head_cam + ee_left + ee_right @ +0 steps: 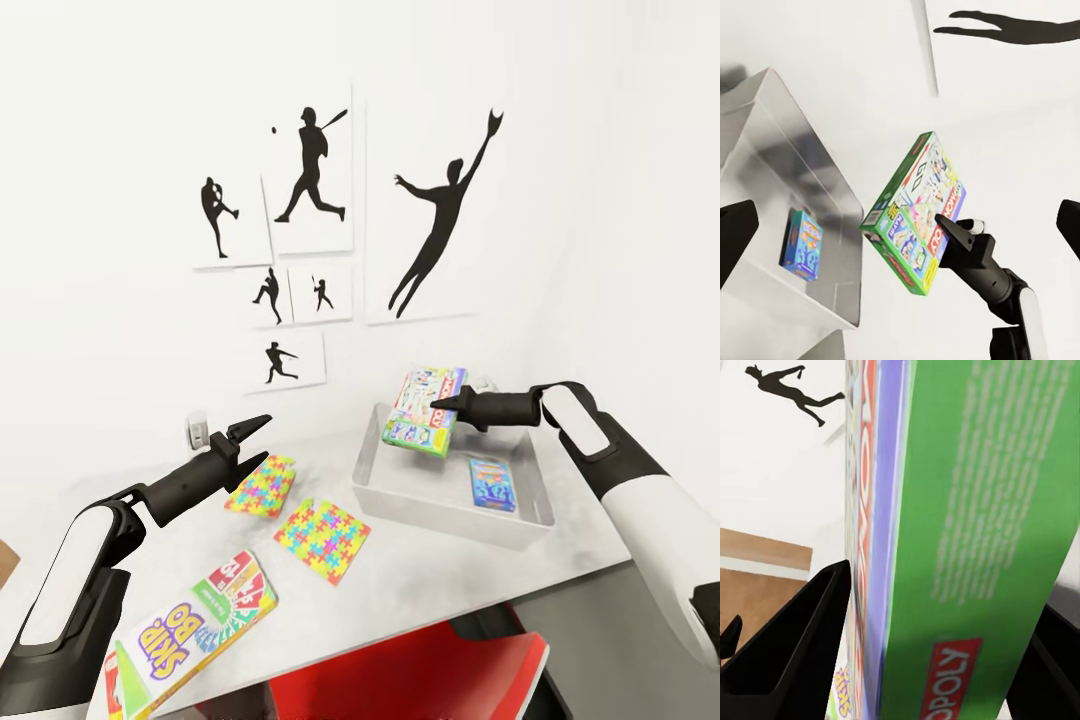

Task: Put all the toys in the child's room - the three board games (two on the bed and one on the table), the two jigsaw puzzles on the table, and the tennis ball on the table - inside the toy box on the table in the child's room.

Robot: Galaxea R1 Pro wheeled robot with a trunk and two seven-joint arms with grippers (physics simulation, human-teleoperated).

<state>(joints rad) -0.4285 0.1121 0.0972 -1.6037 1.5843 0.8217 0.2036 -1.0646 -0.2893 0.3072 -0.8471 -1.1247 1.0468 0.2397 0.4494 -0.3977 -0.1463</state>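
White walls with black athlete posters back a pale table. Over the grey toy box, the right gripper clamps the Monopoly box in mid-air, tilted. Below it, a small blue game box lies inside. The left gripper hovers open above two jigsaw puzzles; the Skip-Bo box lies nearer the robot.

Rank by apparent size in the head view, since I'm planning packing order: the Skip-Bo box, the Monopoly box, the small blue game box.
1. Skip-Bo box, though nearest the camera and partly cut off
2. Monopoly box, held tilted
3. Small blue game box
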